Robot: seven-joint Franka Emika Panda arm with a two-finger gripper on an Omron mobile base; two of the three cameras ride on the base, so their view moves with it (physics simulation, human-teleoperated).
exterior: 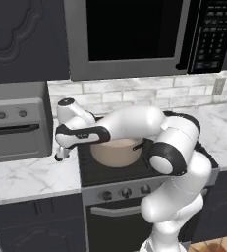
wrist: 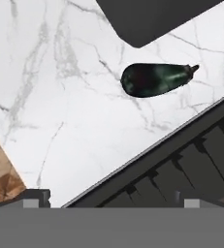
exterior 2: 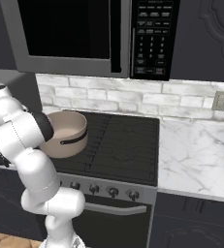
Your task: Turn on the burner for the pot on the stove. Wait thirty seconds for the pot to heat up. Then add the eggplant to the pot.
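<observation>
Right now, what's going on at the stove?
The arm reaches left over the counter beside the stove, its gripper open and empty, pointing down above the eggplant. The eggplant lies on the marble, untouched, near the cooktop's edge. The pot sits on the stove's left front burner, with nothing to be seen inside it. Whether that burner is lit cannot be told.

Above me hangs a microwave (exterior: pixel 134 34); a toaster oven (exterior: pixel 16 129) sits on the marble counter (exterior: pixel 31 179), at its back left
</observation>
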